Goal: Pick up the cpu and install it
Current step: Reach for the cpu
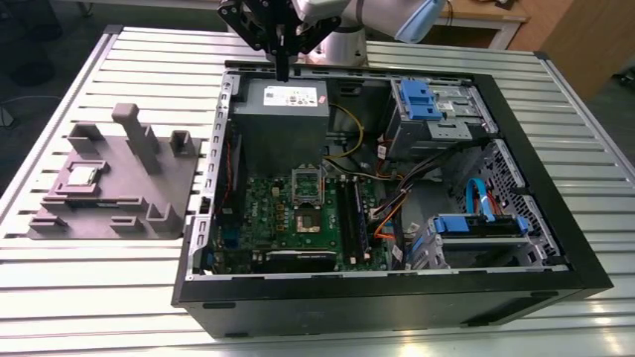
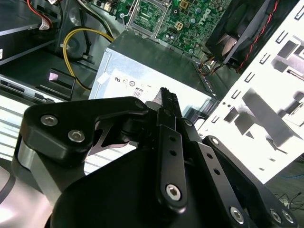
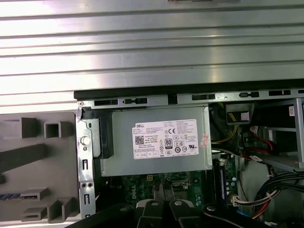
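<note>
The tool (image 1: 284, 73) is hanging with its fingers pointing down, and they are sitting clenched together as one thin black bar with nothing gripped between them. In the second wrist view the tool (image 2: 167, 97) is showing the same closed tips past its black linkage. It is hovering over the far rim of the open computer case (image 1: 397, 301), right above the grey power supply box (image 1: 282, 104). That box's white label is facing up in both wrist views (image 2: 126, 80) (image 3: 164, 140).

Just beyond the power supply, the green motherboard (image 1: 297, 230) is lying flat inside the case. Its silver socket bracket (image 1: 305, 181) is standing open next to the bare socket (image 1: 308, 223). A yellow cable (image 1: 352, 130) is looping beside the power supply, toward the exterior view's right. Blue drive carriers (image 1: 417, 100) are sitting further that way.

The cpu (image 1: 82, 176) is lying flat, metal top up, in a recess of the grey moulded fixture (image 1: 129, 201). The fixture is resting on the slatted metal surface (image 1: 100, 297) outside the case, on the exterior view's left. The cpu is well apart from the tool and untouched. Part of the same fixture (image 3: 28, 156) is showing beside the case wall in the first wrist view.
</note>
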`<state>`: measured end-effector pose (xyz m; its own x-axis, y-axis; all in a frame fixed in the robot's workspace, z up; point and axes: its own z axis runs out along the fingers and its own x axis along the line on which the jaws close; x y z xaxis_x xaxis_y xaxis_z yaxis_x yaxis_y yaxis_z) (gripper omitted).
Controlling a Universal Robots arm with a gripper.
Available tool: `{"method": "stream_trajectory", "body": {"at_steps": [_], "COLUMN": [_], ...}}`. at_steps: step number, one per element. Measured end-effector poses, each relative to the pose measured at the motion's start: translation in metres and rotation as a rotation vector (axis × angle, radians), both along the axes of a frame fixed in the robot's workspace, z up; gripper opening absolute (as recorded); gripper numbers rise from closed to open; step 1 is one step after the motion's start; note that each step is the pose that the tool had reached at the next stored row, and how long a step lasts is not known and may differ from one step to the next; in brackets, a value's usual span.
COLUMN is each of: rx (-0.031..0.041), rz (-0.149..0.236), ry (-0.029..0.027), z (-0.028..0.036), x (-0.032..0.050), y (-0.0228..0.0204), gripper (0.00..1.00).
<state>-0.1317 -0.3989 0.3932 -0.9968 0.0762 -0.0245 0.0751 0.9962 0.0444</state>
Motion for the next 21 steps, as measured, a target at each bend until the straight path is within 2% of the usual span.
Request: {"method": "stream_trajectory", "body": {"at_steps": [21], "rx": [0.0000], "rz": [0.000], "ry": [0.0000], "z": [-0.0001], "x": [-0.0052], "y": [0.0000], "gripper": [0.10]}}
